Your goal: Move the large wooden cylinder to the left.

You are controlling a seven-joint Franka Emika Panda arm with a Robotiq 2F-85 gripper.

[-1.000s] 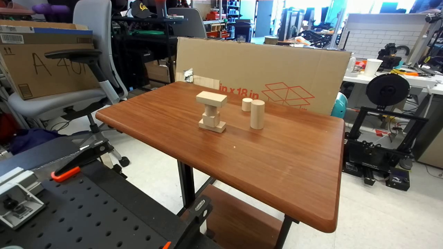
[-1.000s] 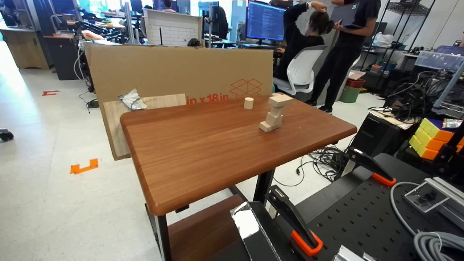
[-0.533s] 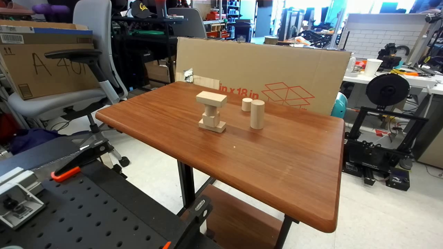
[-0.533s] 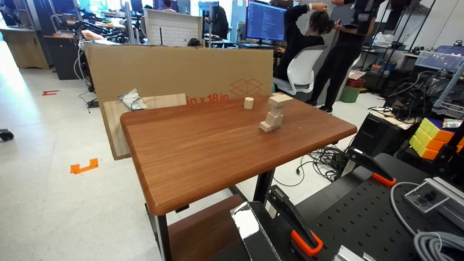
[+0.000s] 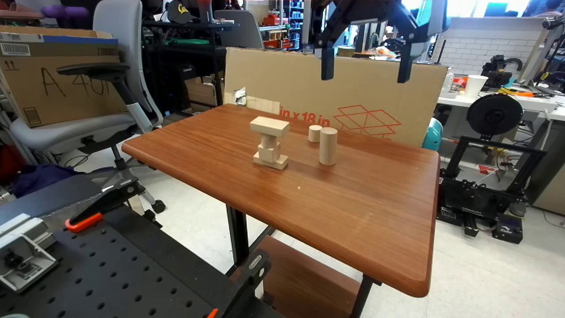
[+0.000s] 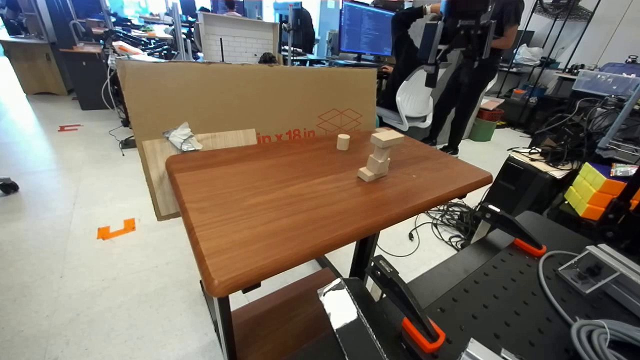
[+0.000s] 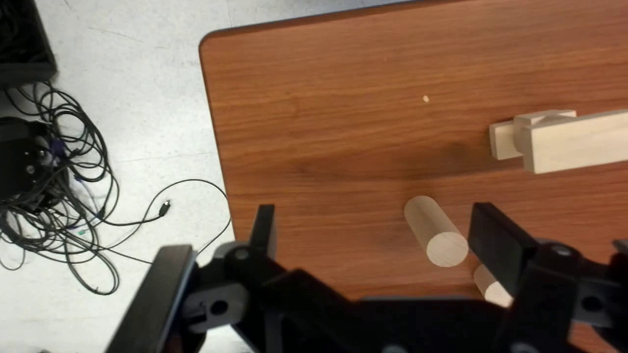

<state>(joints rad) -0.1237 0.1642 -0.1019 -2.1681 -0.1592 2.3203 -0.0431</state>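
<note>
Our gripper [image 5: 365,76] has just come down into plain view, jaws wide apart and empty, the large cylinder [image 5: 328,146] unmoved, so we are probably starting the reach.

Black gripper [image 5: 366,70] — blunt-tipped, grey-patched

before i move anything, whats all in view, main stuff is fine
table: 1, reddish brown, mid-scene
large wooden cylinder: 1, pale tan, upright on table
small wooden cylinder: 1, pale tan, on table
wooden block stack: 1, pale tan, on table
cardboard sheet: 1, tan, behind table
chair holding a box: 1, grey, beside table
clamps: 2 visible, black and orange, at perforated board's edge
3d printer: 1, black, on floor
cables: too tangled to count, mostly black, on floor
people: at least 2, dark-clothed, beyond table
end effector: 1, black, open above table
</note>
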